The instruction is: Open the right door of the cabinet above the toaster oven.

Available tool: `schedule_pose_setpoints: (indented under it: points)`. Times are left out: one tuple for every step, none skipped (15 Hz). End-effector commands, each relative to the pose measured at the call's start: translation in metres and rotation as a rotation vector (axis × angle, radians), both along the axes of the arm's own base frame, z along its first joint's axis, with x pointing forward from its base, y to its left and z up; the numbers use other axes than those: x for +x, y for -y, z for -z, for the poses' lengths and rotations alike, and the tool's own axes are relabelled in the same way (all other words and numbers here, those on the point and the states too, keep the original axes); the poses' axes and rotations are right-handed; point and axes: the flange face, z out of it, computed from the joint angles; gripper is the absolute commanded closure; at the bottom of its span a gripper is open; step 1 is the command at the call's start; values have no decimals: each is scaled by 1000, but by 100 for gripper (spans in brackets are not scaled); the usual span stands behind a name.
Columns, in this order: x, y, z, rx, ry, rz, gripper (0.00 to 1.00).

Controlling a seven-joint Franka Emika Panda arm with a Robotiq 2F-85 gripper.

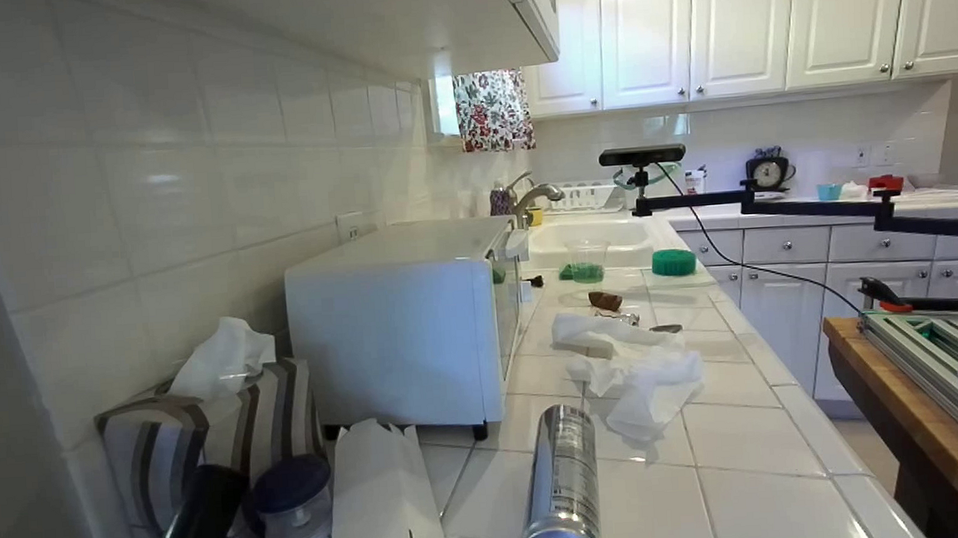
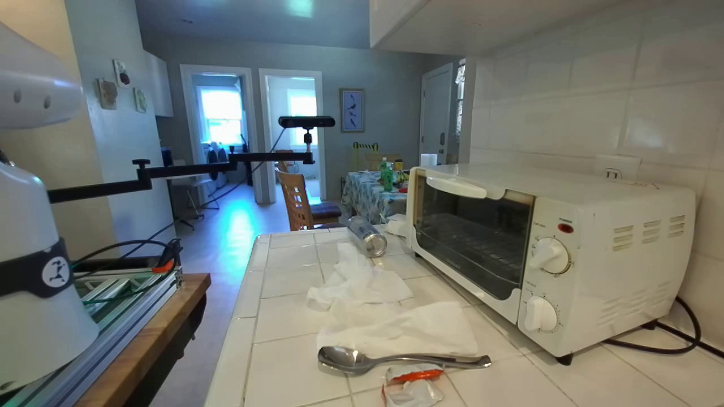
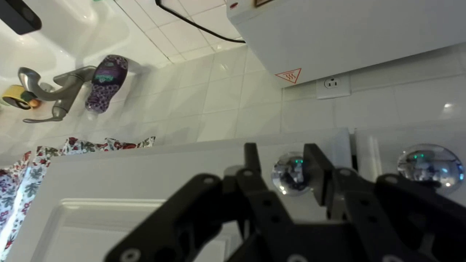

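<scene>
Glossy white tiles [image 1: 169, 230] backed the kitchen counter [image 1: 747, 444] holding the toaster oven [image 2: 633, 220]; above hung the cabinet [image 1: 397, 24], its right door [image 3: 145, 174] apparently closed. The gripper [image 3: 284, 163], jaws spread, straddled the door's knob [image 3: 285, 176]. Grasping seemed in hand; the next move called for squeezing, then pulling. The knob was domed, mirror-bright; the door pale, with moulded edging.

Toaster oven [image 1: 396, 341]: stood on the worktop [image 1: 755, 435], below the cabinet [image 1: 431, 31].
Sink [image 1: 576, 231]: lay behind the toaster oven, in an exterior view.
Spoon [image 2: 384, 360]: lay just beside the paper [image 2: 396, 328].
</scene>
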Motion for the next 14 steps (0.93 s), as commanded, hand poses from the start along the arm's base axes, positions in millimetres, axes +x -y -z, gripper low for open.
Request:
schedule_pose_setpoints:
  points:
    - [9,-1,0,7,22,1,61]
    - [9,-2,0,9,21,-3,62]
    - [8,-4,0,13,16,-9,60]
    - [8,-5,-1,13,18,-12,56]
    - [8,-6,-1,12,18,-14,61]
    - [9,-6,-1,10,27,-13,62]
    - [10,-6,-2,8,36,-12,68]
    - [11,-5,-1,9,37,-12,72]
    - [11,-5,-1,10,37,-13,70]
    - [12,-6,-1,10,43,-17,80]
    - [13,-6,0,7,41,-13,78]
    - [13,-6,0,8,40,-14,81]
    - [12,-7,0,9,41,-10,82]
    - [12,-7,0,9,42,-9,84]
